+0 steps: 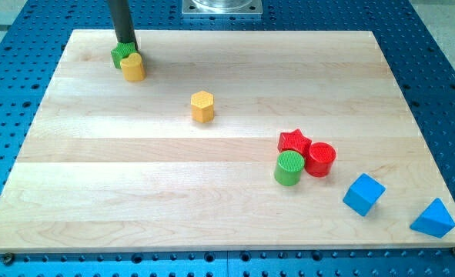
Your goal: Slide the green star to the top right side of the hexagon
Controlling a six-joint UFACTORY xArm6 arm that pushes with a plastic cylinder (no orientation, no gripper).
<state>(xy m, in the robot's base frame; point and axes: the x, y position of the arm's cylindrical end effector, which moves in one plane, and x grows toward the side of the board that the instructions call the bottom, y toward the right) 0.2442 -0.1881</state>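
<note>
The green star lies near the board's top left corner, partly hidden by a yellow block that touches its lower right side. My tip stands on the star's top edge, touching it or nearly so. The yellow hexagon stands alone towards the board's middle, well to the lower right of the star.
A red star, a red cylinder and a green cylinder cluster at the right of centre. A blue cube and a blue triangular block lie at the bottom right. The wooden board sits on a blue perforated table.
</note>
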